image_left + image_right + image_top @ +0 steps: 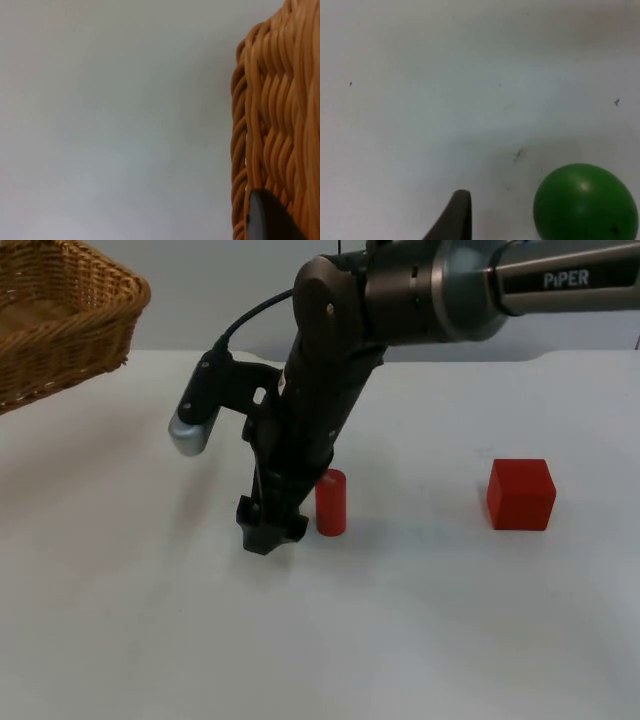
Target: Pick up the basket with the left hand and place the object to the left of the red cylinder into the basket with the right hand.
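The wicker basket (55, 315) hangs above the table's far left corner. Its woven wall (275, 115) shows close up in the left wrist view, where a black fingertip (267, 217) of my left gripper presses against it. A small red cylinder (331, 503) stands upright mid-table. My right gripper (268, 532) reaches down to the table just left of the cylinder and covers what lies there. In the right wrist view a green ball (585, 204) rests on the table close beside one black fingertip (455, 215), apart from it, so the fingers stand open.
A red cube (521, 494) sits on the white table (450, 640) to the right of the cylinder. The right arm's forearm slants down from the upper right across the table's middle.
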Controlling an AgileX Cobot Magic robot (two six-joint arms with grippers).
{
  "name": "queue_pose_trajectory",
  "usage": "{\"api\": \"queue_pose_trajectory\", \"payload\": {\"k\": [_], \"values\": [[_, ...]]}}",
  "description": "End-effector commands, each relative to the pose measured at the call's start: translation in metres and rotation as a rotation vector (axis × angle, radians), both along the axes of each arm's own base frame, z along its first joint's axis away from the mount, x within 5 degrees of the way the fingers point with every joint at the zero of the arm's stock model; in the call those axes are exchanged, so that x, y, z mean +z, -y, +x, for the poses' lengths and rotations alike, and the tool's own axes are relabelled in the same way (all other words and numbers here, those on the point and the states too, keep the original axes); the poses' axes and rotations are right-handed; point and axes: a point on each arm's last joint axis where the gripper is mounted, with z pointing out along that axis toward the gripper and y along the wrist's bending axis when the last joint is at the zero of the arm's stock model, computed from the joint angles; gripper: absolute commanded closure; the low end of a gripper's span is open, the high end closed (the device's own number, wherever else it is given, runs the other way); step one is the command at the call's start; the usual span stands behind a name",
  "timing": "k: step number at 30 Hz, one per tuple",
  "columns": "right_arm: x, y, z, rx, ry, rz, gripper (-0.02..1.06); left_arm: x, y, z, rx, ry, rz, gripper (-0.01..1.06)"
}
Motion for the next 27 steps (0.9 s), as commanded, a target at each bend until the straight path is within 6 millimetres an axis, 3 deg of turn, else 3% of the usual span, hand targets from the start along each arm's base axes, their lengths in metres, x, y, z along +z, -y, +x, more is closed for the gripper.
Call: {"api": "queue_pose_trajectory", "payload": {"k": [1, 6, 15, 19, 20, 24, 27], "values": [[-0.002, -0.001, 0.001, 0.014, 0.008, -0.007, 0.11, 0.004, 0.0, 0.0, 0.023, 0.02, -0.016, 1.05], [-0.015, 0.0, 0.001, 0.017, -0.01, -0.026, 0.12, 0.004, -0.001, 0.0, 0.024, 0.02, -0.015, 1.05], [-0.016, -0.005, 0.0, 0.038, 0.029, -0.03, 0.29, 0.003, -0.001, 0.0, 0.021, 0.02, -0.007, 1.05], [-0.009, -0.006, 0.002, 0.037, 0.057, -0.009, 0.69, 0.003, -0.001, 0.0, 0.02, 0.018, -0.001, 1.05], [-0.009, -0.006, 0.002, 0.037, 0.057, -0.009, 0.69, 0.003, -0.001, 0.0, 0.02, 0.018, -0.001, 1.05], [-0.003, -0.005, 0.0, 0.038, 0.047, -0.017, 1.05, 0.003, -0.002, 0.0, 0.015, 0.015, 0.004, 1.05], [0.01, -0.005, -0.002, 0.034, 0.037, -0.006, 1.05, 0.003, -0.002, 0.0, 0.014, 0.015, 0.006, 1.05]]}}
